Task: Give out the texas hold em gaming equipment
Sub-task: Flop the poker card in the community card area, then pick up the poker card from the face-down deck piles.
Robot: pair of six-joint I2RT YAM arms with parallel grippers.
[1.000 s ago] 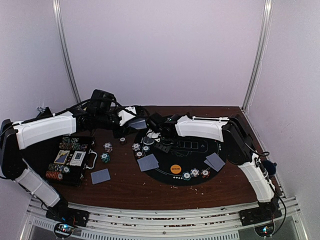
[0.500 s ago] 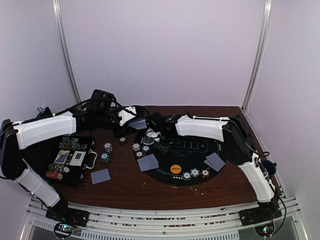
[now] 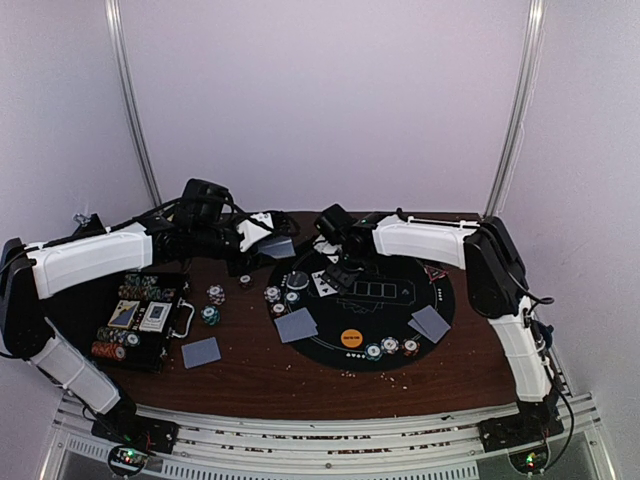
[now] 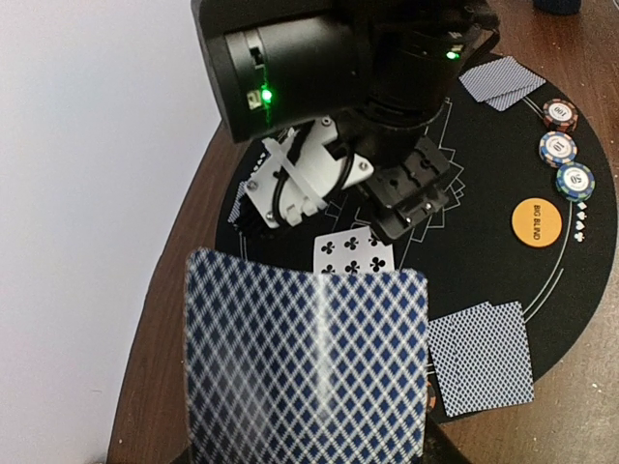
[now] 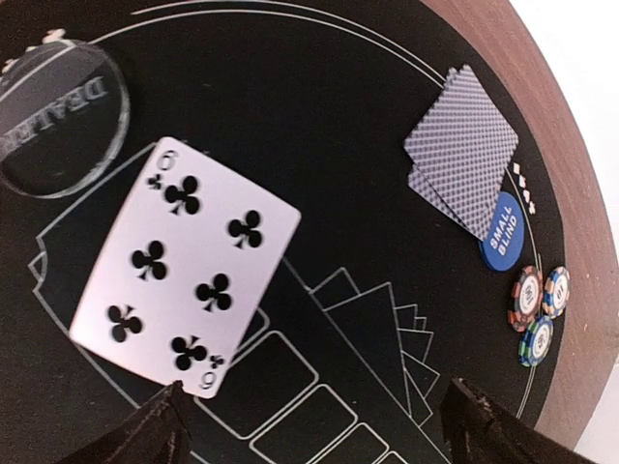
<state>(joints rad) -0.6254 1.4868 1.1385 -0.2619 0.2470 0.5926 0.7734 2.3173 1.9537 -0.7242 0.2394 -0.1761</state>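
- A brown wooden table carries the whole game, with a round black felt mat spread over its right half.
- The left arm stretches across the far left of the table. The right arm bends in from the right over the mat's far side.
- A black chip case lies open on the wood, left of the mat.
- The left gripper hangs at the mat's far-left edge, clamped on a blue-backed card held clear of the table. The card's patterned back fills the lower wrist view and hides the fingers.
- The right gripper hovers over the felt, jaws spread wide with nothing between them.
- The six of clubs lies face up on the mat, just beyond one fingertip and touching neither.
- One face-down pair sits at the mat's near left and a second pair at its near right. A further face-down card rests on bare wood between case and mat.
- The clear dealer button lies near the six's corner. The orange big blind button sits by the mat's near edge, and the blue small blind button is tucked against a face-down pair.
- Three striped chips line up just right of the orange button, and loose chips dot the wood beside the case.
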